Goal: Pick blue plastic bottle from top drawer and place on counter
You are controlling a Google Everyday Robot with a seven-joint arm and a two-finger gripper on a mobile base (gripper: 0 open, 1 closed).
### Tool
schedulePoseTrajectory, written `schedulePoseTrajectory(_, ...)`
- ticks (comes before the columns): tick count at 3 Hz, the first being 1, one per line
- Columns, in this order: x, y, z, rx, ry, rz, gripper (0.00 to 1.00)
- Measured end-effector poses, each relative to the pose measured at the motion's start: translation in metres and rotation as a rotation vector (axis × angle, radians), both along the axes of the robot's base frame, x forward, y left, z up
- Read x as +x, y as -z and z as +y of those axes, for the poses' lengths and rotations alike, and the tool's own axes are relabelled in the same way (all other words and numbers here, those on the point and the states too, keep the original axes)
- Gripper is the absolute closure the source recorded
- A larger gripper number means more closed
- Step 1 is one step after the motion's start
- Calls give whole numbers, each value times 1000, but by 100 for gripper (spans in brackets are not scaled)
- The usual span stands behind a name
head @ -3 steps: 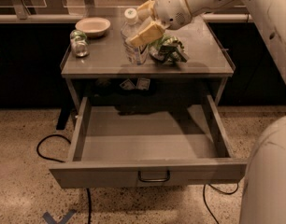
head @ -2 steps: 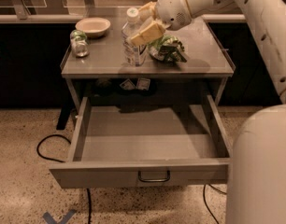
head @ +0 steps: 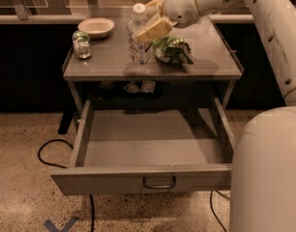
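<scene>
The blue plastic bottle (head: 137, 42), clear with a white cap, stands upright on the counter (head: 109, 64), near its middle. My gripper (head: 154, 19) reaches in from the right at the bottle's upper half. One pale finger (head: 155, 30) lies across the bottle's front and the other sits behind, by the cap. The fingers are closed on the bottle. The top drawer (head: 148, 178) is pulled fully out below the counter, and nothing shows inside it.
A green chip bag (head: 173, 50) lies just right of the bottle. A white bowl (head: 96, 27) and a small jar with a green end (head: 81, 45) sit at the counter's back left. A black cable (head: 51, 149) runs on the floor at left.
The bottle has gone from slightly tilted in my grip to upright with its base on the counter. My gripper has hardly shifted.
</scene>
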State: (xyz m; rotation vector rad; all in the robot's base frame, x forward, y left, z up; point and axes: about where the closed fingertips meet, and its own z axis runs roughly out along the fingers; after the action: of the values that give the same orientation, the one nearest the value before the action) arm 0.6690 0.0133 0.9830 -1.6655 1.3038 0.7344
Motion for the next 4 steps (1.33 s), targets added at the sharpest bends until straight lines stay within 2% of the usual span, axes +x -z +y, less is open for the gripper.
schedulePoseTrajectory(1,4,6,3,-8,-8,35,100)
schedulePoseTrajectory(3,30,49,20,6,-74,200,100)
schedulePoseTrajectory(4,30,49,20,7,-74,200,100)
